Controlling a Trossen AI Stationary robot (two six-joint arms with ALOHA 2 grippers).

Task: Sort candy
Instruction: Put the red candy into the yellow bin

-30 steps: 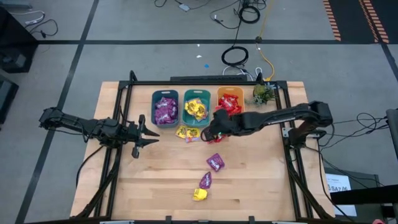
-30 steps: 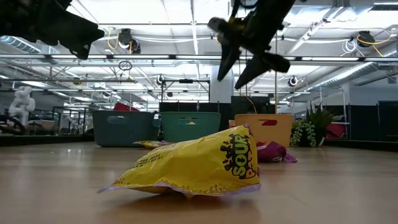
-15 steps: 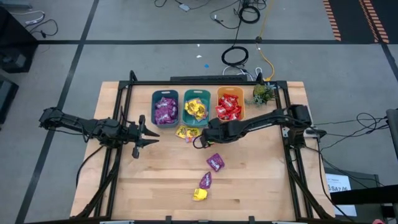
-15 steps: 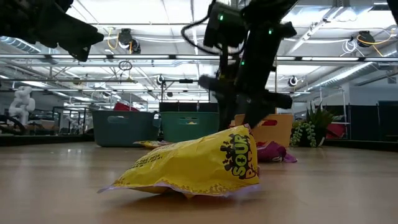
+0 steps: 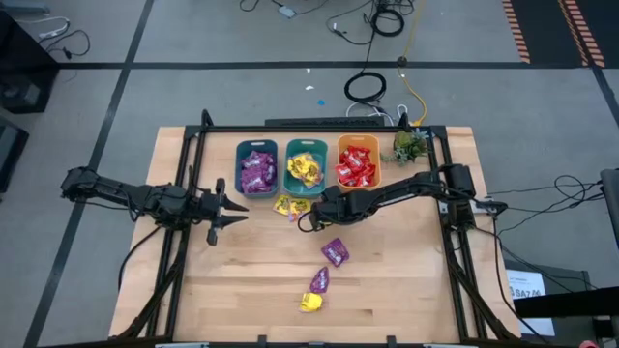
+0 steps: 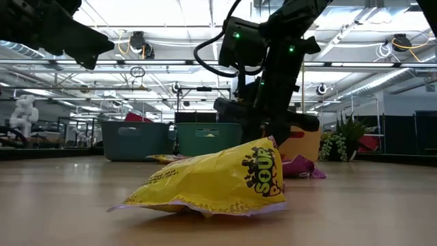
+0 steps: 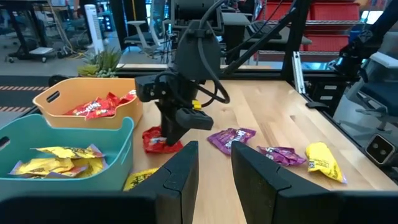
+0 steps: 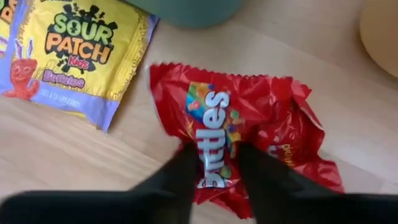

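My right claw (image 8: 214, 163) is down on the worktop (image 5: 406, 280), its fingers pinching a red candy packet (image 8: 249, 134) that lies flat just in front of the teal bin (image 5: 306, 166) and orange bin (image 5: 358, 161). A yellow packet (image 8: 74, 53) lies beside it. My left claw (image 5: 232, 206), fingers slightly apart and holding nothing, hovers near the purple-filled bin (image 5: 257, 167). Two purple packets (image 5: 335, 251) and a yellow one (image 5: 310, 302) lie nearer the front edge.

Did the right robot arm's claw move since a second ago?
Yes. The right end effector slid away from the orange bin, down onto the red candy below the teal bin.
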